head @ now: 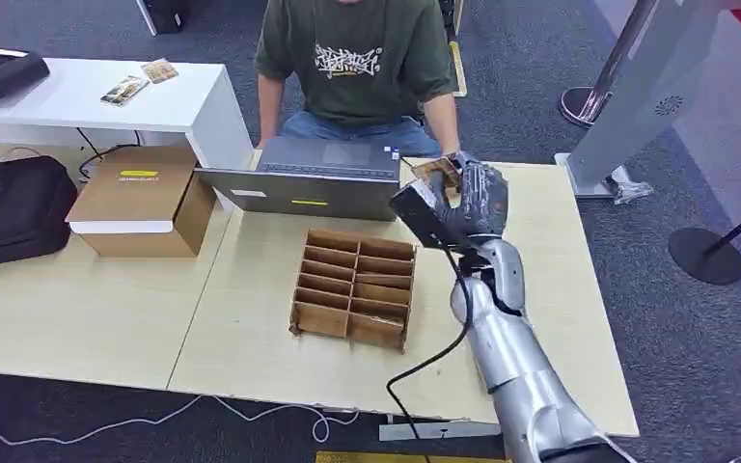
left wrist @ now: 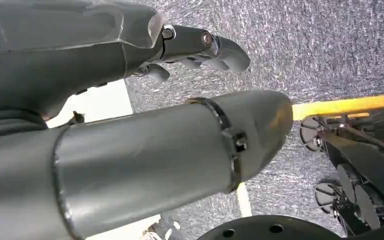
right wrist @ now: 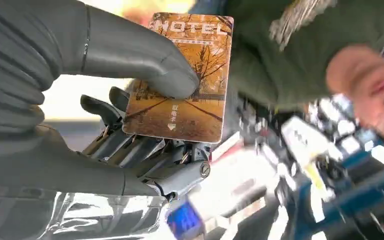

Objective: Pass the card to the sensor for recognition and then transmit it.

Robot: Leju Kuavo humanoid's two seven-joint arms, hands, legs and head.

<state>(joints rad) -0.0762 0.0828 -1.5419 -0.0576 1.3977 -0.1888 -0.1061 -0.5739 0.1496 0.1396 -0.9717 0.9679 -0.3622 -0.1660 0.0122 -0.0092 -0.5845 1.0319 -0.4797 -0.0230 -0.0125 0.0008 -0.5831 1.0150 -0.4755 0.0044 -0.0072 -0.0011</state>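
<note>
Right hand [right wrist: 130, 130] has my thumb pinning the hotel card [right wrist: 185, 75] flat on the fingers, raised beside the laptop [head: 323, 174] toward the person [head: 357, 58] (presumably for handover); left hand [left wrist: 200, 50] hangs empty, fingers loosely apart.

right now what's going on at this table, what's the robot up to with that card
The robot's right hand pinches an orange hotel key card between thumb and fingers, raised over the far side of the wooden table near the open laptop. A person in a green T-shirt sits behind the laptop, facing the robot. A divided cardboard tray sits mid-table, untouched. The left hand hangs over the carpet, holding nothing.
</note>
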